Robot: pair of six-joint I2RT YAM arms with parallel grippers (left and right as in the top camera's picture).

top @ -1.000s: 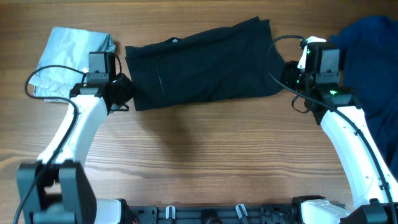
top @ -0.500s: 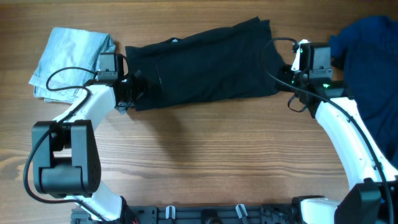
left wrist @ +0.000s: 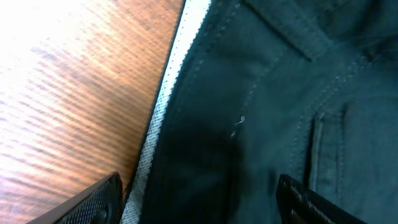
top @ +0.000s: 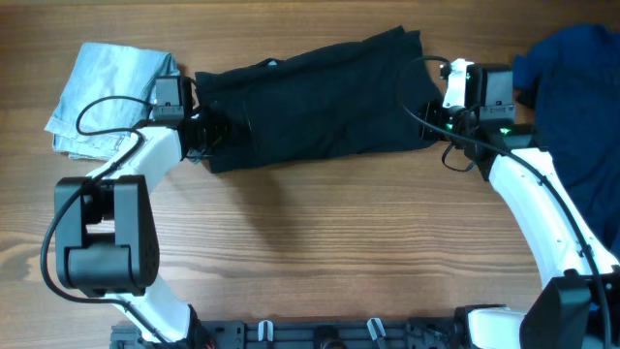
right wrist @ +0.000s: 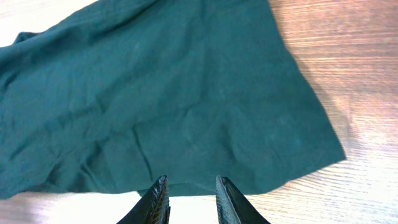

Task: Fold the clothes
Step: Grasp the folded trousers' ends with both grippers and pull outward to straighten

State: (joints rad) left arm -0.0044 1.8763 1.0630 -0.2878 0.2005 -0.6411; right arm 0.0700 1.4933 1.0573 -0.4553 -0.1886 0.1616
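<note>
Left jaws gape wide over the waistband end of the black shorts, holding nothing. The shorts lie spread on the bench. Right jaws hover narrowly parted well above the hem, gripping nothing.

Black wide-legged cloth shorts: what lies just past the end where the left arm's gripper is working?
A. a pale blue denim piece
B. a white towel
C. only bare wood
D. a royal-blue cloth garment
A: the overhead view shows the pale blue denim piece lying beyond the left gripper at the left end of the black shorts, while the royal-blue garment lies off the opposite end.
</note>
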